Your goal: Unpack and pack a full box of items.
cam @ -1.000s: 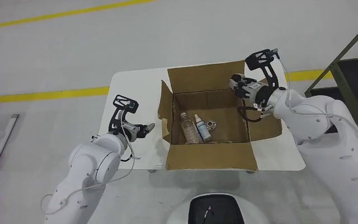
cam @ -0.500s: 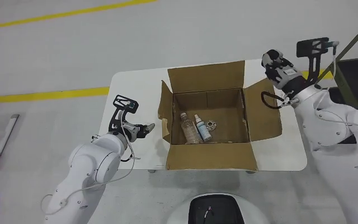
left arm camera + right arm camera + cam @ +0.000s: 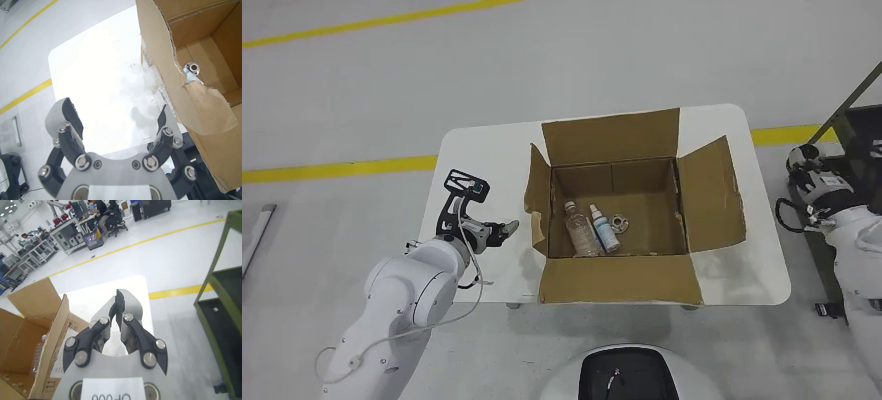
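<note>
Top view: the right gripper [image 3: 116,303], pressed together and empty, has pulled back from the box [image 3: 614,136] beyond the surface [image 3: 482,170], while the left gripper [image 3: 115,110] waits spread beside it with bottles [image 3: 580,228] still inside, so unpacking looks unfinished.

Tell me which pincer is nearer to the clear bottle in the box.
Left. The left pincer hangs over the table just beside the box wall next to the bottle; the right pincer is out by the table's opposite edge, beyond the box's spread flap.
</note>
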Action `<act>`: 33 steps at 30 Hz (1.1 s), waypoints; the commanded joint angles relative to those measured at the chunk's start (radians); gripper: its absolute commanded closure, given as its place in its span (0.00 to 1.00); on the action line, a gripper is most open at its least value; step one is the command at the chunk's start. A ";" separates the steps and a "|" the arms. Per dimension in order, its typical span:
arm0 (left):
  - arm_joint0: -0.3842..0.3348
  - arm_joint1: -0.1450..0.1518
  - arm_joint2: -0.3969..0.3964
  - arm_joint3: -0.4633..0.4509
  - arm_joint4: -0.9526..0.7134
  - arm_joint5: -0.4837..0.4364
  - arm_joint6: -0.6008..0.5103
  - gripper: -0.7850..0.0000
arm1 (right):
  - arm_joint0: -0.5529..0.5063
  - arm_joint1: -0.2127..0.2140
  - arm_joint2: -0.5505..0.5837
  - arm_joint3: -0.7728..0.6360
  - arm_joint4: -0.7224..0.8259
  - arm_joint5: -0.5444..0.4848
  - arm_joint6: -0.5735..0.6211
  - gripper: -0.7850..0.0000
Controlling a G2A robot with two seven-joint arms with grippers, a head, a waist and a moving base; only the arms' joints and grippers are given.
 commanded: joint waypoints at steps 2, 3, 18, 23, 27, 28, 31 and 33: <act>0.000 0.000 0.000 0.000 0.000 0.000 0.000 0.00 | 0.020 -0.006 -0.076 -0.006 -0.103 -0.044 -0.021 1.00; 0.000 0.000 0.000 0.000 0.000 0.000 0.000 0.00 | 0.028 -0.006 -0.089 -0.006 -0.114 -0.057 -0.028 1.00; 0.000 0.000 0.000 0.000 0.000 0.000 0.000 0.00 | 0.151 -0.011 -0.300 0.010 -0.155 -0.281 0.091 1.00; 0.000 0.000 0.000 0.000 0.000 0.000 0.000 0.00 | 0.176 -0.014 -0.351 0.022 -0.188 -0.277 0.135 1.00; 0.000 0.000 0.000 0.000 0.000 0.000 0.000 0.00 | 0.192 -0.014 -0.374 0.025 -0.214 -0.273 0.177 1.00; 0.000 0.000 0.000 0.000 0.000 0.000 0.000 0.00 | 0.195 -0.014 -0.377 0.027 -0.207 -0.275 0.177 1.00; 0.010 -0.001 -0.004 0.007 -0.001 0.005 0.027 0.16 | 0.201 -0.014 -0.371 0.018 -0.193 -0.266 0.168 1.00; 0.015 -0.003 -0.004 0.009 0.002 -0.004 0.054 0.63 | 0.202 -0.014 -0.358 0.008 -0.170 -0.255 0.153 1.00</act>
